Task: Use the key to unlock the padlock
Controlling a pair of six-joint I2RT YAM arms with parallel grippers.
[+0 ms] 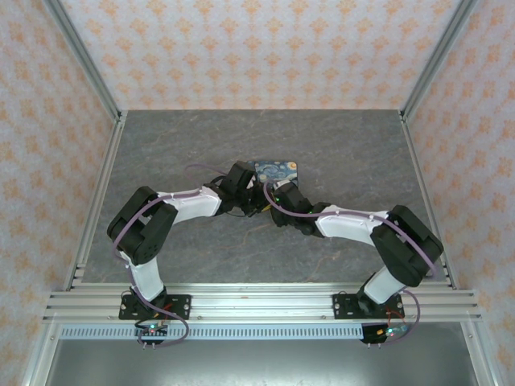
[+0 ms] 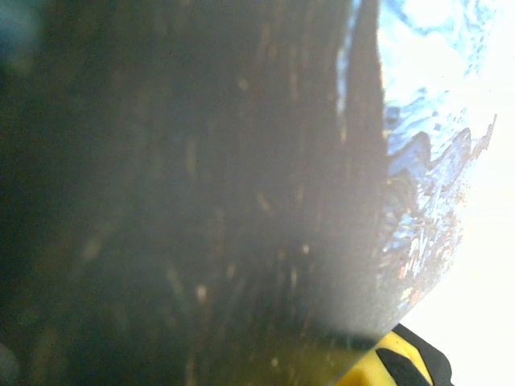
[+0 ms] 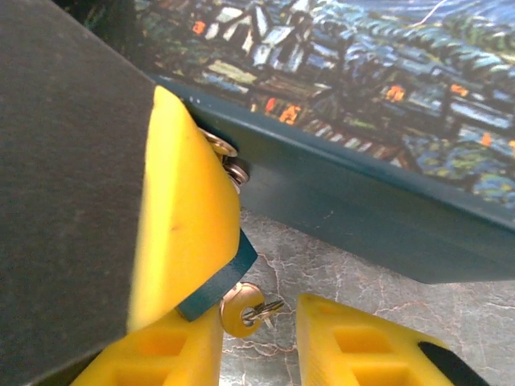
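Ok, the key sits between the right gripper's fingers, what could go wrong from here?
The key hangs off-centre, near one finger of the right gripper, so closing may knock it aside rather than pinch it. The padlock pokes out only slightly from under the left gripper, so a twist could pull it loose. The box wall is close behind, leaving little room to turn.

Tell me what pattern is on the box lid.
Box lid: starry-night painting print in dark blues; clearest in the right wrist view.

- I find no readable text, label, brand or number.
- The box (image 3: 386, 96) just ahead of my right gripper (image 3: 257, 346) bears a painted night-town print, no lettering.
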